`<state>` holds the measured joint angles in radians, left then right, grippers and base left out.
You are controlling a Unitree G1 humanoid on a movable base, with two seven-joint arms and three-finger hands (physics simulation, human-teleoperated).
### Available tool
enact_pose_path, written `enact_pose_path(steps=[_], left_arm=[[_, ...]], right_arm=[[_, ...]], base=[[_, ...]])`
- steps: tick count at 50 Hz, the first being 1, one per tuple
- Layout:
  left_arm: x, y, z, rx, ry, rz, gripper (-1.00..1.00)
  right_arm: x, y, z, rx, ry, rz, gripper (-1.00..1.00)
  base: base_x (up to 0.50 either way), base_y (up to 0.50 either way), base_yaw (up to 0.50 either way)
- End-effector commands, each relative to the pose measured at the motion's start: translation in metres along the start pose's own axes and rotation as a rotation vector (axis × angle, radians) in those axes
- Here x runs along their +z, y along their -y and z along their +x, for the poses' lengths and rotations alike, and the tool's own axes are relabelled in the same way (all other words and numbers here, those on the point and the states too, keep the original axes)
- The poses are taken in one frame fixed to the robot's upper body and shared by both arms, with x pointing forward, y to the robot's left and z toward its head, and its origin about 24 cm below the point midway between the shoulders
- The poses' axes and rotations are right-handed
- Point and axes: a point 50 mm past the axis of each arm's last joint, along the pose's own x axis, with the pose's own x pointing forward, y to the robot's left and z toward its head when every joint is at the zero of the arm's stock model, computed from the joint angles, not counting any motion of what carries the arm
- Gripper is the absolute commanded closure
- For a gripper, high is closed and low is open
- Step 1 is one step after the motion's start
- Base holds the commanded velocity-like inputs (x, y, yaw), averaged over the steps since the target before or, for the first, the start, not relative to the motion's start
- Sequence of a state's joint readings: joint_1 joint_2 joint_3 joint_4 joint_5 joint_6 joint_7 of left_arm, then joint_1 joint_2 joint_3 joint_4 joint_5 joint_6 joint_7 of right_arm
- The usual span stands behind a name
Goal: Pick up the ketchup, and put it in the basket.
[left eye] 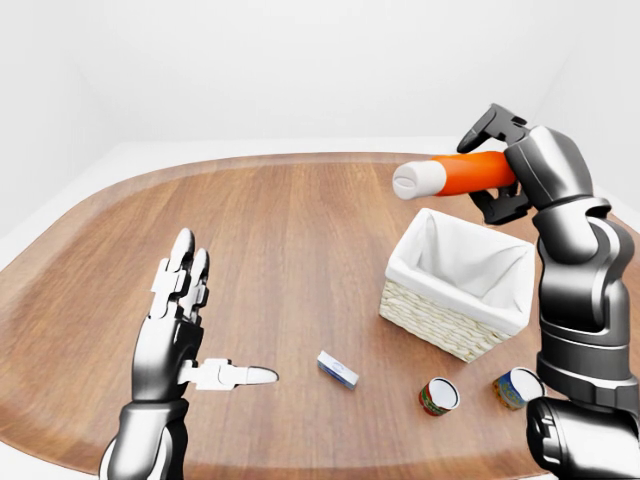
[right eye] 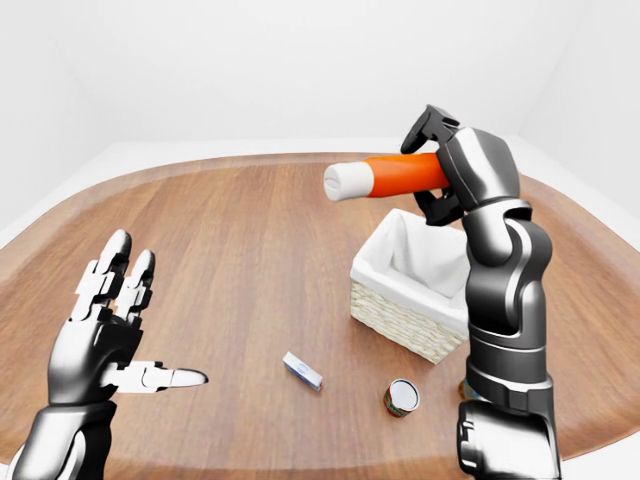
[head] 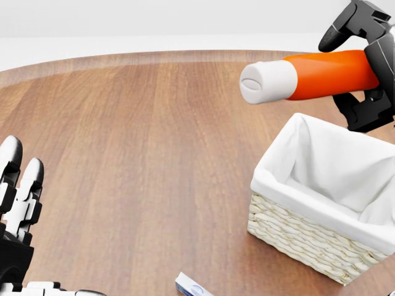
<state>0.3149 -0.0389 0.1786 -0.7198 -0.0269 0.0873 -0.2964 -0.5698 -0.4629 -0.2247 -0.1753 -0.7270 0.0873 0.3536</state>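
Note:
The ketchup [left eye: 455, 175] is an orange bottle with a white cap, held level with the cap pointing to the view's left. My right hand [left eye: 505, 165] is shut round its orange body and holds it in the air above the far left corner of the basket [left eye: 458, 283]. The basket is woven wicker with a white cloth lining and stands on the wooden table at the right. Its inside looks empty. My left hand [left eye: 185, 320] is open and empty, fingers spread upward, at the lower left above the table.
A small blue and white box [left eye: 337, 369] lies on the wooden table [left eye: 290, 250] below the basket's left side. Two short cans, one [left eye: 438, 396] and another [left eye: 518, 387], lie below the basket near my right arm.

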Motion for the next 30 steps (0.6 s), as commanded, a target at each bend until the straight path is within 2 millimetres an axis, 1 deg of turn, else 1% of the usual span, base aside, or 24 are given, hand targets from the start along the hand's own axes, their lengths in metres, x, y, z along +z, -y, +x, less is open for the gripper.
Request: enact_pose_path(steps=[1,9,17,19,23,28,30], left_arm=[[0.001,-0.001,0.000,0.002,0.005,-0.001,-1.00],[0.000,-0.001,0.001,0.005,0.004,-0.003,-1.00],[0.002,-0.003,0.001,0.011,0.014,-0.003,-1.00],[0.004,-0.003,0.001,0.012,0.022,-0.002,-1.00],[0.005,-0.004,0.001,0.012,0.026,-0.001,-1.00],[0.005,-0.004,0.001,0.013,0.027,0.000,-1.00],[0.005,-0.004,0.002,0.013,0.029,0.000,-1.00]], right_arm=[[-0.042,0.006,0.022,0.001,-0.176,-0.086,1.00],[-0.069,-0.008,0.028,0.060,-0.297,-0.181,1.00],[-0.082,-0.015,0.029,0.087,-0.354,-0.212,1.00],[-0.087,-0.018,0.028,0.090,-0.373,-0.243,1.00],[-0.094,-0.024,0.028,0.102,-0.394,-0.252,1.00],[-0.100,-0.034,0.030,0.120,-0.395,-0.293,1.00],[-0.103,-0.041,0.029,0.136,-0.395,-0.310,1.00]], base=[[0.00,0.00,0.00],[0.00,0.00,0.00],[0.00,0.00,0.00],[0.00,0.00,0.00],[0.00,0.00,0.00],[0.00,0.00,0.00],[0.00,0.00,0.00]])
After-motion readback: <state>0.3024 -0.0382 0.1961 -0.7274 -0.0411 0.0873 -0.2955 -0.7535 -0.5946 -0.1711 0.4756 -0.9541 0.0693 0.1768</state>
